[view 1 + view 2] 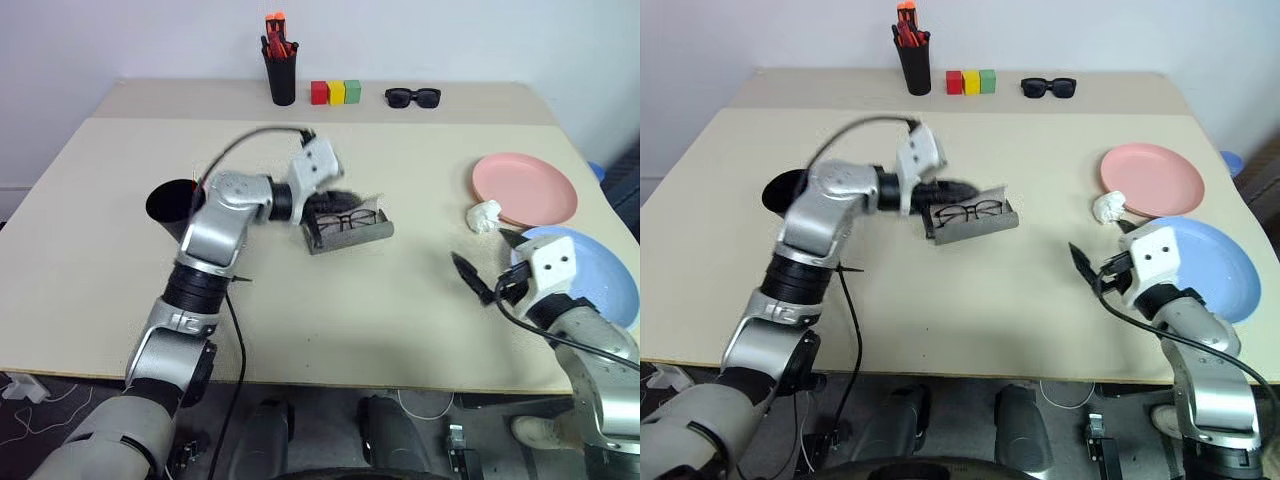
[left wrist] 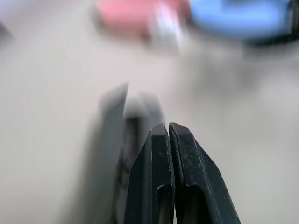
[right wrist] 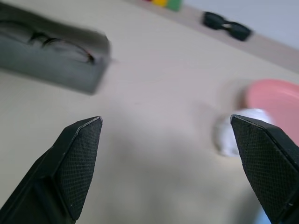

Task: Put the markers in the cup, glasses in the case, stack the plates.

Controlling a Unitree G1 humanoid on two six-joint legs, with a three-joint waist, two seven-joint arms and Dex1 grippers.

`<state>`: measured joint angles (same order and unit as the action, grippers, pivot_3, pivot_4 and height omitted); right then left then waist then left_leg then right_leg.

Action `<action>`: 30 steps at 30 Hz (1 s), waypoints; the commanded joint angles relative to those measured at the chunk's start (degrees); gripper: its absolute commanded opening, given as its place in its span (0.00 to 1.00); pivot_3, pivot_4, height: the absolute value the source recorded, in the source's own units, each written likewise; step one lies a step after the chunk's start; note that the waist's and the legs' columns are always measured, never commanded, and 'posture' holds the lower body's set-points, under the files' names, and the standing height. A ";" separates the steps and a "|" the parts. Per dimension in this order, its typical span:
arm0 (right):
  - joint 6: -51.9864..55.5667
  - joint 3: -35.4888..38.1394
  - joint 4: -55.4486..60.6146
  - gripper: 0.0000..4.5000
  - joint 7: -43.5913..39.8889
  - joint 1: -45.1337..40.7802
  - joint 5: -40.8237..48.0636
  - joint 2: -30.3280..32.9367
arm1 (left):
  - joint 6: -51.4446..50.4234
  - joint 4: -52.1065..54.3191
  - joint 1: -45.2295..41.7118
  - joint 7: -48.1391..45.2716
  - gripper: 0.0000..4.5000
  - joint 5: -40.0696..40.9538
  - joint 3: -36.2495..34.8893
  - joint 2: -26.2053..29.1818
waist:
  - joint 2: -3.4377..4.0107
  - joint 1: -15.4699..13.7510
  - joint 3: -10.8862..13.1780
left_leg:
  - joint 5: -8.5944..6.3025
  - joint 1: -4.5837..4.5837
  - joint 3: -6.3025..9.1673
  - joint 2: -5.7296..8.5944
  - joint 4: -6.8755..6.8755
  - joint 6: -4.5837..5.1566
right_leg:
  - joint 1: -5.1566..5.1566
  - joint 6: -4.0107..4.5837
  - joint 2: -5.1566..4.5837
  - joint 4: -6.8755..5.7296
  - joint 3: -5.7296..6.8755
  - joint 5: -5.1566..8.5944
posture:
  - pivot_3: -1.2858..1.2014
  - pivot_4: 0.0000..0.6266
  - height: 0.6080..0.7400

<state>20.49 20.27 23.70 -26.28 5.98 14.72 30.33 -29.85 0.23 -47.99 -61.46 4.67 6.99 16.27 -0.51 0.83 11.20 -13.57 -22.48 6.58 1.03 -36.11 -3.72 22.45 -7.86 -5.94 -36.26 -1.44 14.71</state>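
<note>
"Which job is under way at the table?"

"By my reading, the spectacles. The glasses [image 1: 347, 217] lie inside the grey case [image 1: 350, 231] at the centre of the frame, lid up. The left claw [image 1: 342, 197] hangs right over the case's back edge, fingers clenched together on nothing, as its own wrist camera shows. I'd judge the glasses are in and the lid is the unfinished part."

"So what does the next move call for?"

"Probably a push on the raised lid to fold it down without dragging the case across the table [image 1: 120, 230]. The claw sits just beside the lid, so little travel is needed; the care is in the angle."

"And the plates?"

"Not stacked. The pink plate [image 1: 526, 188] is at the right of the frame, the blue plate [image 1: 600, 270] below it at the lower right, their rims near each other. A small white lump [image 1: 484, 216] rests against the pink plate's near rim. The right claw [image 1: 478, 279] hovers just left of the blue plate, fingers spread wide, gripping nothing."

"The markers?"

"I can see some in the black pen pot at the back of the table. The black cup [image 1: 172, 208] stands at centre left, partly hidden by the left arm; its inside is too dark to read."
</note>
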 commanded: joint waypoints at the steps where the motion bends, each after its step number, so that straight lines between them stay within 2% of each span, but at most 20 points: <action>1: -0.49 4.92 -0.97 1.00 3.44 1.48 -1.47 0.13 | 1.11 7.59 5.52 -5.91 0.13 6.29 2.30 2.73 | 0.19 0.12 -0.11 | 0.00 0.05 -0.03 0.00 0.06 0.01 | -0.02 0.00 0.00 0.00 -0.03 0.00 | 0.52 0.24 1.00; 2: -0.77 5.41 -2.29 1.00 4.02 1.79 -2.09 0.25 | 0.38 8.25 6.27 -7.90 0.19 8.17 3.29 3.25 | 0.18 0.12 -0.11 | 0.00 0.08 -0.05 0.00 0.07 0.01 | -0.01 0.00 0.00 -0.02 -0.05 0.00 | 0.52 0.24 1.00; 4: -2.03 5.78 -4.63 1.00 3.87 2.41 -2.80 0.65 | -0.65 8.58 6.76 -10.21 0.40 10.18 5.28 4.16 | 0.16 0.01 -0.09 | 0.00 0.07 -0.04 0.00 0.05 0.01 | 0.00 0.02 0.01 -0.06 -0.03 0.01 | 0.52 0.24 1.00; 7: -3.57 5.50 -7.17 1.00 3.75 3.38 -4.16 0.94 | 3.17 6.93 7.28 -12.68 0.76 9.44 8.06 6.42 | 0.16 -0.04 -0.09 | 0.00 0.05 -0.06 0.00 -0.07 0.01 | -0.06 0.12 0.01 -0.04 -0.04 0.04 | 0.52 0.24 1.00; 9: -4.40 5.26 -7.86 1.00 3.84 3.61 -4.37 0.53 | 5.18 5.49 7.02 -12.22 0.94 9.25 8.29 6.59 | 0.17 0.04 -0.09 | 0.00 0.07 -0.07 0.00 -0.07 0.01 | -0.08 0.22 0.01 -0.01 -0.05 0.10 | 0.52 0.24 1.00; 10: -4.36 5.03 -7.46 1.00 4.06 3.60 -4.46 0.29 | 5.02 5.13 6.69 -11.29 0.99 9.56 7.93 6.34 | 0.17 0.09 -0.09 | 0.00 0.07 -0.07 0.00 -0.05 0.01 | -0.08 0.22 0.01 -0.02 -0.05 0.09 | 0.52 0.24 1.00; 18: -0.61 2.40 -2.10 1.00 5.48 0.99 -3.78 -0.31 | 5.29 -6.66 -1.52 6.62 0.99 5.69 3.81 -0.33 | 0.12 -0.07 -0.07 | -0.01 0.05 -0.05 0.01 -0.08 0.02 | -0.07 0.03 0.01 -0.01 -0.04 0.00 | 0.52 0.24 1.00; 21: 0.50 1.62 -1.47 1.00 5.63 -0.51 -3.85 -0.05 | 1.66 -14.41 -6.63 12.18 0.79 5.03 2.77 -2.67 | 0.12 -0.02 -0.07 | -0.01 0.05 -0.05 0.01 -0.03 0.02 | -0.05 0.00 0.01 0.03 -0.04 0.02 | 0.52 0.24 1.00; 24: 0.84 1.05 -1.49 1.00 5.57 -1.39 -4.03 0.06 | 1.92 -22.26 -11.33 18.11 0.47 2.88 2.31 -4.51 | 0.11 -0.03 -0.06 | -0.02 0.03 -0.05 0.02 0.00 0.04 | -0.03 -0.04 0.01 0.04 -0.03 0.03 | 0.52 0.24 1.00; 26: 0.77 0.65 -1.66 1.00 5.46 -2.14 -3.97 0.09 | 1.65 -31.26 -16.89 24.48 0.23 0.95 1.17 -6.18 | 0.04 -0.05 -0.02 | -0.02 0.01 -0.04 0.02 -0.02 0.04 | -0.01 -0.04 0.01 0.03 -0.03 0.03 | 0.52 0.24 1.00; 28: 0.65 0.30 -1.78 1.00 5.29 -2.70 -3.92 0.09 | 1.44 -38.60 -21.29 28.30 0.23 -1.13 1.48 -6.96 | -0.03 -0.02 0.02 | -0.02 -0.02 -0.04 0.04 -0.04 0.04 | 0.00 -0.06 0.01 0.03 -0.02 0.03 | 0.52 0.24 1.00; 30: 0.32 -0.26 -1.61 1.00 4.09 -3.17 -3.11 0.21 | 3.27 -44.93 -24.76 28.13 0.23 -2.60 2.45 -7.03 | -0.03 0.01 0.02 | -0.02 -0.03 -0.04 0.05 -0.02 0.04 | -0.01 -0.07 0.01 0.08 -0.02 0.03 | 0.52 0.24 1.00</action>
<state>21.58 19.69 20.11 -21.42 3.63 10.45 30.22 -28.10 -41.67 -70.11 -34.03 3.49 9.73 9.26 -0.54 0.85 11.22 -13.60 -22.51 6.54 1.08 -36.10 -3.68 22.45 -7.94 -5.93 -36.16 -1.47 14.74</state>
